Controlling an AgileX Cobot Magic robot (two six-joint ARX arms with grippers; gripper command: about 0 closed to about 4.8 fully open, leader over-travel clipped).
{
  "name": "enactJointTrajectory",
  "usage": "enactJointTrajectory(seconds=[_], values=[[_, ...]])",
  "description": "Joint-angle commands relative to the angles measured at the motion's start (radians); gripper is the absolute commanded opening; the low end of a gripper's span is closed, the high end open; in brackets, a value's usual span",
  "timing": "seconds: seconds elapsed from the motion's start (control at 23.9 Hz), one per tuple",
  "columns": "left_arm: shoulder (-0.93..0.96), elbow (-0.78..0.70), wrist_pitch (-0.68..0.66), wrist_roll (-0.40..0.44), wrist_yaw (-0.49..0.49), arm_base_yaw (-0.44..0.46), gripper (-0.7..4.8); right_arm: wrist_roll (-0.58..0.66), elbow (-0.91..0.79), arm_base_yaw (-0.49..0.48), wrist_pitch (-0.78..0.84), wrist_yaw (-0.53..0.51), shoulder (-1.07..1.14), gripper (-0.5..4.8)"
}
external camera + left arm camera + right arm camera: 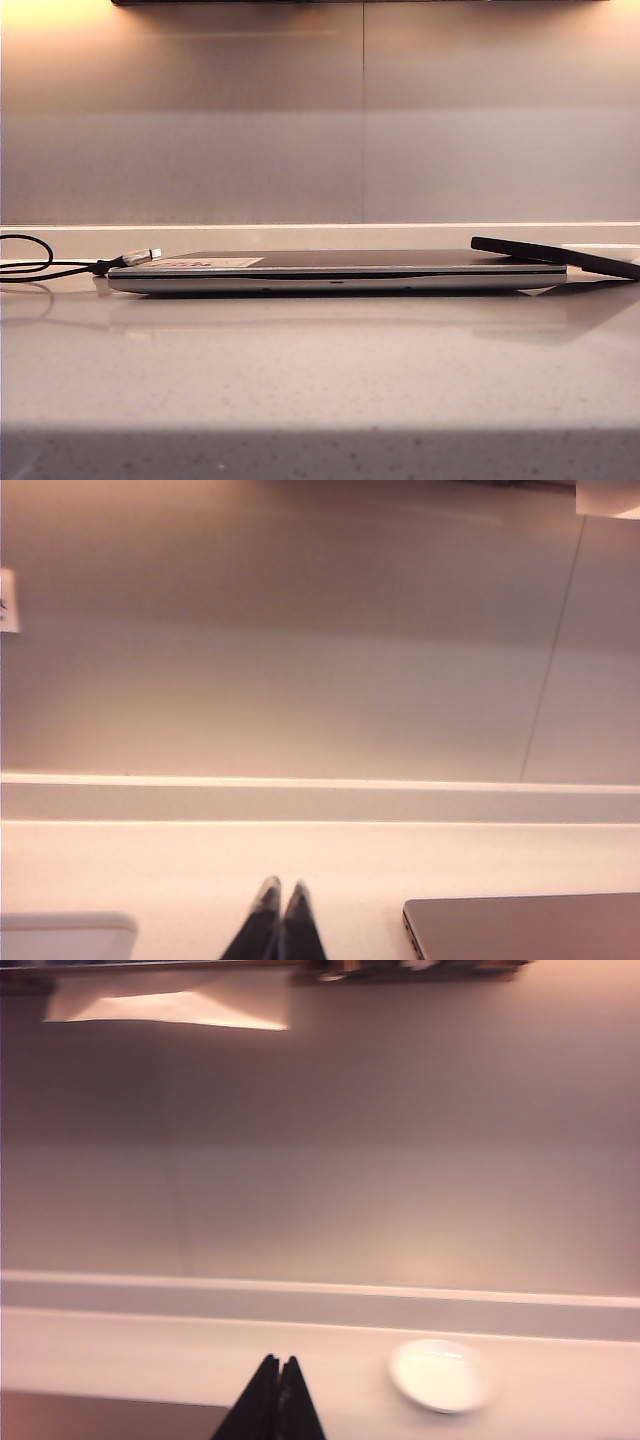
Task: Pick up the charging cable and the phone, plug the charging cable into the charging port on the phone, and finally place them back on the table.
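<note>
The charging cable lies looped at the far left of the table in the exterior view. Its silvery plug rests by the left end of a long silver-and-dark laptop-like slab. The black phone lies tilted at the right, one end propped on that slab. Neither gripper shows in the exterior view. In the left wrist view my left gripper is shut and empty above the pale table, beside the slab's corner. In the right wrist view my right gripper is shut and empty. Cable and phone are out of both wrist views.
A grey backsplash wall with a low ledge runs behind the table. A small white dish sits on the counter near the right gripper. A pale rounded object lies beside the left gripper. A dark flat surface shows by the right gripper.
</note>
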Motion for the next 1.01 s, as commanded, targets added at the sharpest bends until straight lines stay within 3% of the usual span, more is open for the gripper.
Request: enactJointTrajectory(seconds=[0.04,0.25,0.38,0.63,0.75,0.88,0.96,1.01], values=[[0.114,0.050,0.064,0.005,0.002,-0.058,-0.06,0.001,0.071,0.047,0.009,-0.061,0.086,-0.06],[0.313,0.096,0.064,0.018,0.002,-0.196,-0.06,-0.010,0.109,0.222,-0.011,-0.056,0.161,-0.06],[0.410,0.098,0.058,0.081,0.002,-0.266,-0.06,-0.052,0.109,0.358,-0.116,-0.048,0.161,-0.06],[0.497,0.097,0.006,0.188,0.002,-0.327,-0.06,-0.093,0.109,0.536,-0.229,0.016,0.159,-0.06],[0.523,0.096,-0.048,0.194,0.002,-0.328,-0.06,-0.093,0.109,0.622,-0.235,0.037,0.162,-0.06],[0.523,0.095,-0.116,0.291,0.002,-0.328,-0.05,-0.093,0.109,0.645,-0.235,0.055,0.162,-0.06],[0.523,0.095,-0.144,0.352,0.002,-0.328,0.43,-0.093,0.109,0.643,-0.235,0.056,0.162,-0.06],[0.523,0.092,-0.146,0.395,0.002,-0.328,1.47,-0.093,0.109,0.643,-0.235,0.060,0.161,-0.05]])
